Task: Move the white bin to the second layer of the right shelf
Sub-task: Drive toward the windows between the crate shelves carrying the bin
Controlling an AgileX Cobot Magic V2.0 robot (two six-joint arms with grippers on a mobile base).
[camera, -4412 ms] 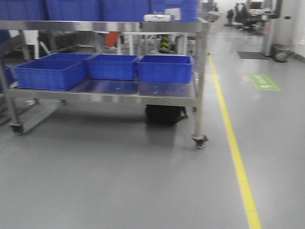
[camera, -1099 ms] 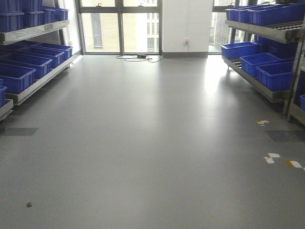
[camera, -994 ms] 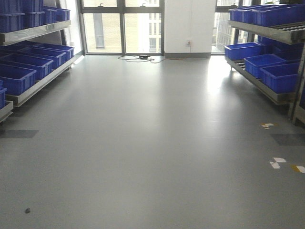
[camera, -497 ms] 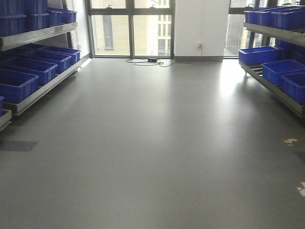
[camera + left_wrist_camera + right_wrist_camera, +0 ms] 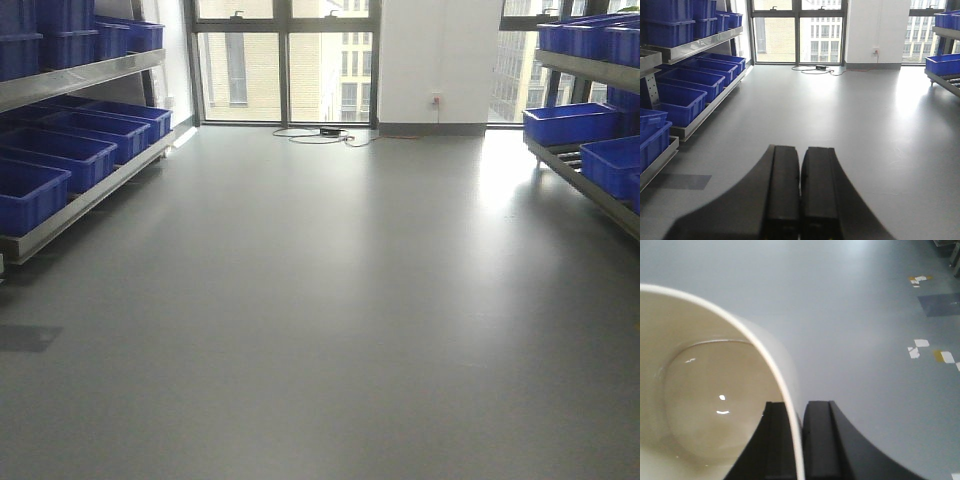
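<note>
Daylight pours through the far windows (image 5: 285, 60) — pale glare sheens the floor (image 5: 330, 300); views fairly sharp.

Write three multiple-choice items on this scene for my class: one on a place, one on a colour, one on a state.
1. Where is the white bin?
A. on the floor
B. on a rack
C. held by the right gripper

2. What colour are the crates on the shelves?
A. green
B. blue
C. red

3. What state is the left gripper in?
A. open wide
B. shut, holding nothing
C. shut on a crate

Answers:
1 C: the right wrist view shows the bin's wall pinched between the fingers.
2 B: every crate in view is blue.
3 B: the left wrist view shows its fingers together with nothing between them.
</note>
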